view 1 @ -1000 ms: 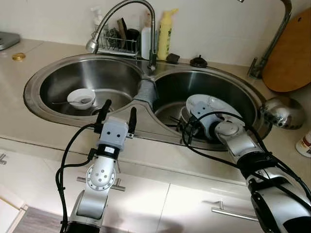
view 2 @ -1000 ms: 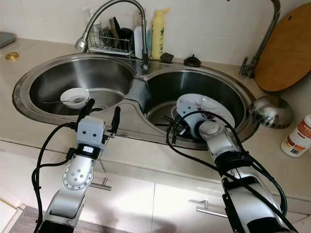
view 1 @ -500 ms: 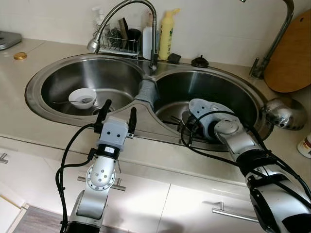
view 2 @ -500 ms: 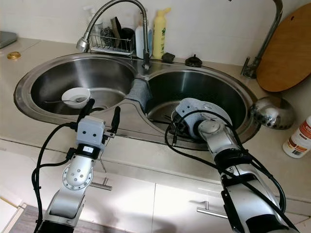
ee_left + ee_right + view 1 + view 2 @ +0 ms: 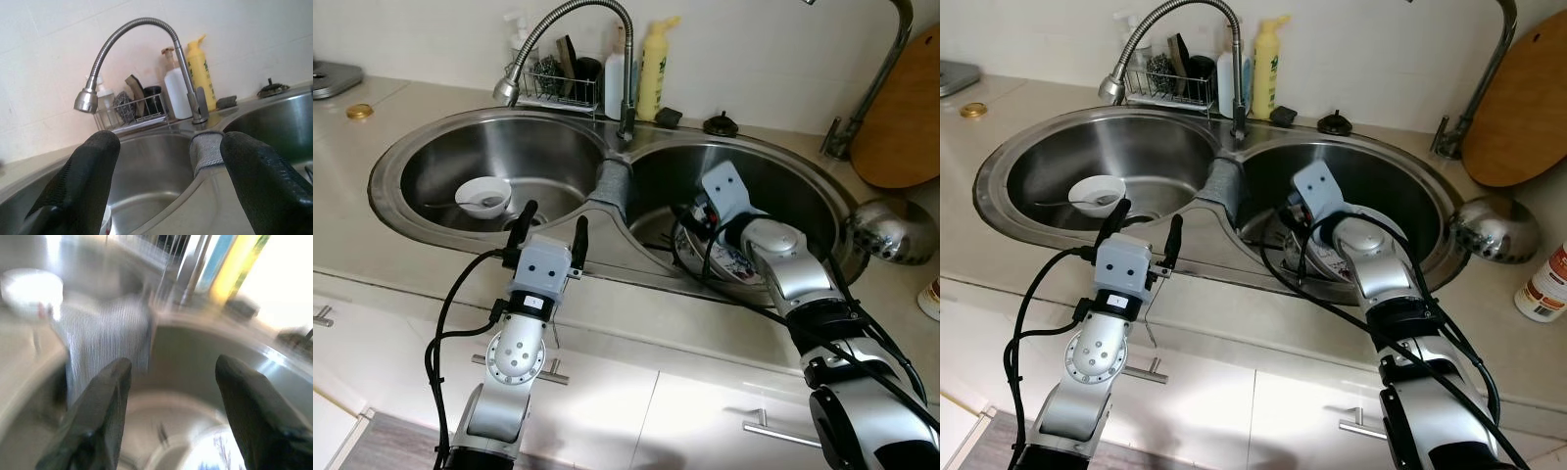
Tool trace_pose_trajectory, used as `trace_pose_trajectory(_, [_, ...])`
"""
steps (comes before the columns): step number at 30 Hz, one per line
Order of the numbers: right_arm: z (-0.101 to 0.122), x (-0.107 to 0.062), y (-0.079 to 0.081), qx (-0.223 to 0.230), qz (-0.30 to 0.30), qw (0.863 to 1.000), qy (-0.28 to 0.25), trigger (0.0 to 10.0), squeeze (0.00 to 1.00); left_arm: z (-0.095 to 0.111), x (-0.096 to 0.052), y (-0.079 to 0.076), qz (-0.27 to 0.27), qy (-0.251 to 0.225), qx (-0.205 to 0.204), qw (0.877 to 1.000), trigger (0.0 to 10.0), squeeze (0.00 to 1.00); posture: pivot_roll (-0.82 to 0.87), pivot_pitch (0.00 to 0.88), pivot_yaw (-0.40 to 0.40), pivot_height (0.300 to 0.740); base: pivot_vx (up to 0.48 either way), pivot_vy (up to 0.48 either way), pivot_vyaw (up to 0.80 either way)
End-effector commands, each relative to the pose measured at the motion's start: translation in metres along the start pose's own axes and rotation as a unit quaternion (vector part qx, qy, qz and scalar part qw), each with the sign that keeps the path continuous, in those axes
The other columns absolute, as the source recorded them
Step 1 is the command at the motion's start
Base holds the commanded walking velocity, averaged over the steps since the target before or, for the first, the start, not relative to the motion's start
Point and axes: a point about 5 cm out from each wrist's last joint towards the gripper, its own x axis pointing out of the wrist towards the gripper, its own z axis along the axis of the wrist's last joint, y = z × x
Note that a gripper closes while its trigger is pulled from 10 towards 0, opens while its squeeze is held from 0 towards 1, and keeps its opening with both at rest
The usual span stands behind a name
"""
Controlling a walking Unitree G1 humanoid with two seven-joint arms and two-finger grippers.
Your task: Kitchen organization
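Observation:
My right arm [image 5: 773, 257] reaches into the right basin [image 5: 803, 191] of the double sink. Its gripper [image 5: 172, 372] is open with nothing between the fingers, and points toward the grey cloth [image 5: 612, 184] draped over the divider. Under the arm, a white patterned plate [image 5: 741, 266] lies on the basin floor with some dark utensils beside it. A small white bowl [image 5: 482, 196] with a spoon sits in the left basin. My left gripper [image 5: 552, 221] hovers open over the sink's front rim, holding nothing.
A flexible faucet [image 5: 570, 24] arches over the left basin, in front of a wire rack [image 5: 558, 86] and a yellow bottle [image 5: 657, 67]. A wooden board [image 5: 906, 117], a steel bowl [image 5: 891, 230] and a small bottle [image 5: 1542, 286] stand at the right.
The right gripper has lifted and swung toward the divider. The white plate, tilted up beside it before, now lies lower in the basin. The left arm holds still; the camera shifted slightly.

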Motion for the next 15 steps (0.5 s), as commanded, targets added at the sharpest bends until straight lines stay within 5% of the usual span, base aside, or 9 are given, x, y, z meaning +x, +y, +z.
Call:
trace_pose_trajectory(1, [0.018, -0.004, 0.0, 0.023, -0.017, 0.998, -0.054, 10.0, 1.0, 0.002, 0.001, -0.002, -0.004, -0.001, -0.007, 1.0, 10.0, 0.0, 0.12, 0.0, -0.057, 0.74, 0.0, 0.0, 0.0])
trace_pose_trajectory(7, [0.023, -0.019, 0.0, 0.044, -0.106, 0.989, -0.097, 10.0, 1.0, 0.003, 0.001, -0.002, -0.001, 0.0, -0.017, 1.0, 10.0, 0.0, 0.12, 0.0, -0.058, 0.74, 0.0, 0.0, 0.0])
trace_pose_trajectory(8, [0.022, -0.025, -0.002, 0.027, -0.148, 0.983, -0.104, 10.0, 0.0, 0.003, 0.002, -0.002, 0.0, 0.001, -0.02, 1.0, 10.0, 0.0, 0.12, 0.0, -0.059, 0.74, 0.0, 0.0, 0.0])
trace_pose_trajectory(15, [0.014, -0.048, 0.008, 0.011, -0.223, 0.966, -0.128, 10.0, 0.0, 0.005, 0.003, 0.0, 0.001, -0.006, -0.025, 1.0, 10.0, 0.0, 0.12, 0.0, -0.061, 0.74, 0.0, 0.0, 0.0])
